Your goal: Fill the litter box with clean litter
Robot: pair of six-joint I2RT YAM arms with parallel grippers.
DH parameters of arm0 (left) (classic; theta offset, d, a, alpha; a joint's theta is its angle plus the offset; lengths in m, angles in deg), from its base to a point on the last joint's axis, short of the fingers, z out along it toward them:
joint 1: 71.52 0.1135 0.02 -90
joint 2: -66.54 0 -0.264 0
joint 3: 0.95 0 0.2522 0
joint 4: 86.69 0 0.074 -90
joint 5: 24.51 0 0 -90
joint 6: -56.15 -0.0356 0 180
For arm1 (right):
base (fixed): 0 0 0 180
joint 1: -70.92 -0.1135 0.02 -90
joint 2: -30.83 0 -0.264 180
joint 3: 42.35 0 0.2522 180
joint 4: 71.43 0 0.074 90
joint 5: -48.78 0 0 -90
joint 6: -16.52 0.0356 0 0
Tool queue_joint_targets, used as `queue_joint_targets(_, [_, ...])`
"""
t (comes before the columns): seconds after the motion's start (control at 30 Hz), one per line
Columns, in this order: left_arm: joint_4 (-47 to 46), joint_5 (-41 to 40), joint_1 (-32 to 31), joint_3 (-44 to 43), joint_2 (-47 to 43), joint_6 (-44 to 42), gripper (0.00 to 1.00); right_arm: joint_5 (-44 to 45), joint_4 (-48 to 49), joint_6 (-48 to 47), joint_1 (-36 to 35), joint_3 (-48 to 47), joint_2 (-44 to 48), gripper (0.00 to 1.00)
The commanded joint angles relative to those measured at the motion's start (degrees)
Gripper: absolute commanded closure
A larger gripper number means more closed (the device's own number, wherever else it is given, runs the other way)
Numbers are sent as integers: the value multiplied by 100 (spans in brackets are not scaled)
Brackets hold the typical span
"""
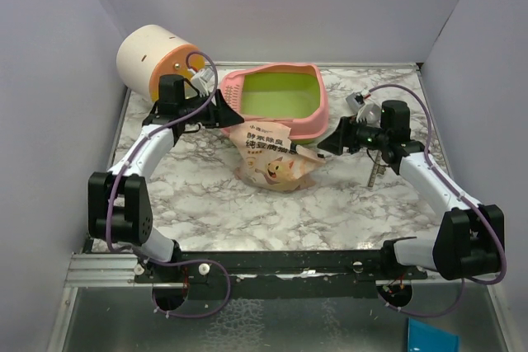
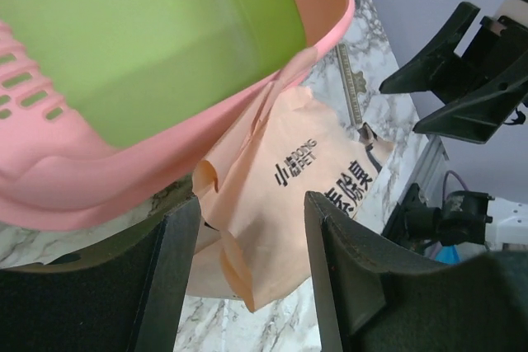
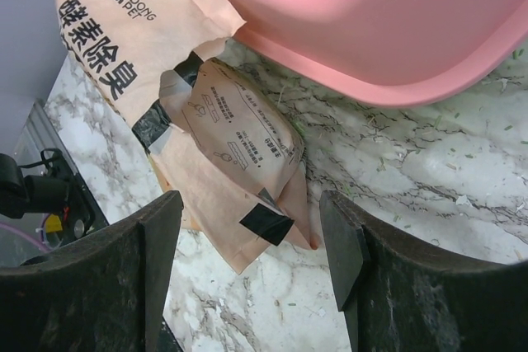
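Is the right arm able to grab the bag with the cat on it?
Probably yes. The right pincer is open and points straight at the pouch, at its folded, taped end, with nothing between them. The litter box sits close behind the pouch but not in the way.

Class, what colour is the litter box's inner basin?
The basin is lime green, with a pink rim; the left wrist view shows it best.

Beige cartoon-cat pouch [image 1: 272, 158], crumpled, at centre of marbled desk [image 1: 247, 212]; cream-and-orange cylinder [image 1: 153, 59] tipped over at far-left corner.
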Motion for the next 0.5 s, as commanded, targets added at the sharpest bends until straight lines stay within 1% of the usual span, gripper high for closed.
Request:
queue_joint_targets(0.0, [-530, 595, -109, 22, 425, 313, 43, 26, 46, -78, -44, 26, 50, 31])
queue_joint_targets(0.17, [-561, 682, -293, -268, 768, 280, 43, 40, 27, -77, -43, 57, 100, 32])
queue_joint_targets(0.23, [-715, 638, -303, -278, 795, 352, 43, 46, -9, -92, -48, 62, 120, 32])
queue_joint_targets(0.37, [-1426, 854, -303, -164, 809, 767, 43, 43, -41, -114, -47, 75, 137, 32])
queue_joint_targets(0.47, [-2363, 1270, -327, 7, 879, 1368, 43, 22, -39, -104, -43, 80, 138, 32])
